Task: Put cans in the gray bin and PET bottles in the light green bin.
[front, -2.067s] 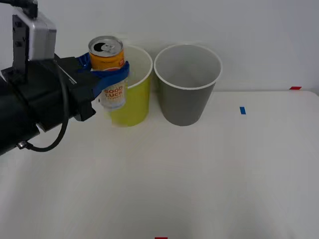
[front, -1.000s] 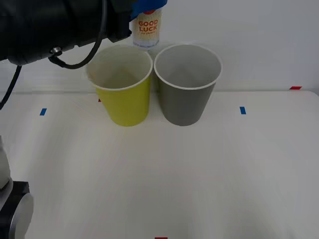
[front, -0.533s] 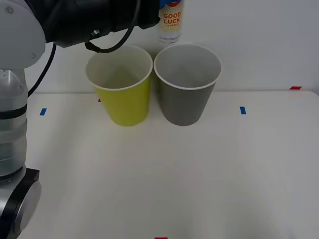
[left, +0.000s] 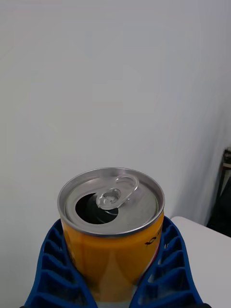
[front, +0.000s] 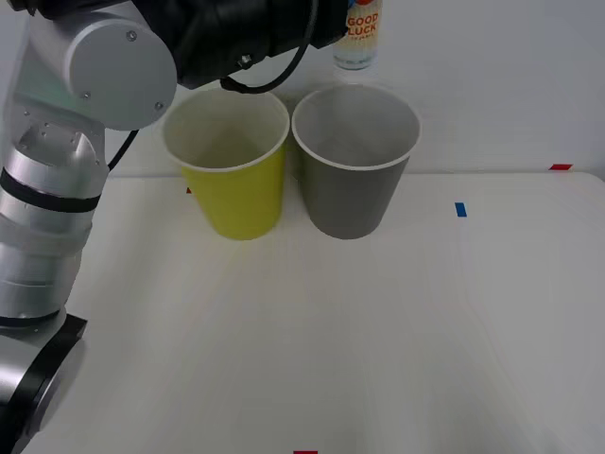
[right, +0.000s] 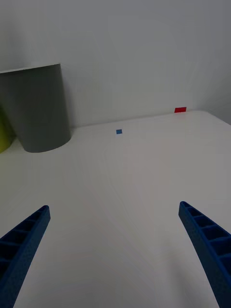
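Observation:
My left gripper [left: 111, 236] is shut on the can [left: 111, 250], blue fingers [left: 53, 260] wrapped around its orange body below the open silver lid. In the front view the can [front: 359, 36] hangs upright in the air, above the back rim of the gray bin [front: 354, 180]. The left arm [front: 236, 33] reaches across over the light green bin [front: 236, 194], which stands just left of the gray one. My right gripper [right: 115, 250] is open low over the table, with the gray bin [right: 36, 110] some way ahead of it.
Both bins stand at the back of the white table [front: 331, 340], close to the wall. Small blue tape [front: 460, 209] and red tape [front: 561, 167] marks lie to the right of the bins. Bare tabletop spreads in front of them.
The left arm has carried the can up and to the right, from beside the light green bin to above the gray bin. The bins have not moved.

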